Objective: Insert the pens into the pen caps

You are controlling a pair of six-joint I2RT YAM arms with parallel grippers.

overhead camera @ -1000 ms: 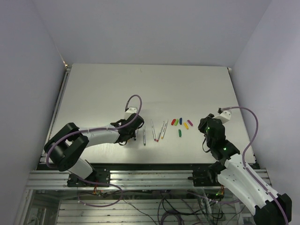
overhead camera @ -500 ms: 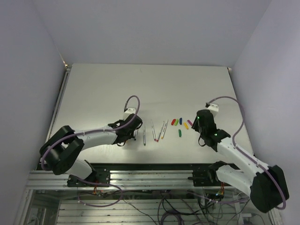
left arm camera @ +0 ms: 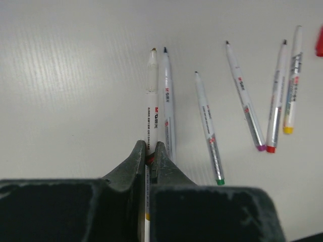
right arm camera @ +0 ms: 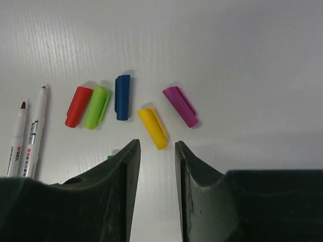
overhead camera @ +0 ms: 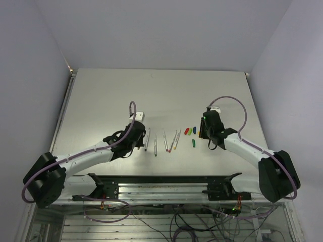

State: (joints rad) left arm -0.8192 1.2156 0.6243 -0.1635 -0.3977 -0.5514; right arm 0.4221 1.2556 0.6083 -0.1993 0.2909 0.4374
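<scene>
**Entry: hazards first, then claws, as I read them from the remote station.**

**Hazard 1: held pen (left arm camera: pixel 151 101).** The left claw (left arm camera: pixel 149 147) gripped it near the middle of the barrel, so a good length stuck out both ahead of and behind the jaws. I judged that pressing the tip into a cap could swing or slide it in the grip.

**Hazard 2: neighbouring pen (left arm camera: pixel 167 101).** It lay on the counter (left arm camera: pixel 60 75) below and beside the lifted held pen. I judged it could be dragged or rolled if the held pen was lowered again.

**Hazard 3: yellow cap (right arm camera: pixel 153 128).** It lay aslant just ahead of the right claw (right arm camera: pixel 156 146). The blue cap (right arm camera: pixel 122 97) and magenta cap (right arm camera: pixel 180 106) were near on either side. I reckoned an off-line closing could flick it away or knock a neighbour. The red cap (right arm camera: pixel 78 107) and green cap (right arm camera: pixel 97 107), side by side further left, looked less exposed.

**Left claw.** Closed tight on the held pen, tip pointing away. The pen was clear of the counter.

**Right claw.** Jaws partly apart, with nothing between them and touching nothing I could see. It hovered low over the counter by the yellow cap.
</scene>
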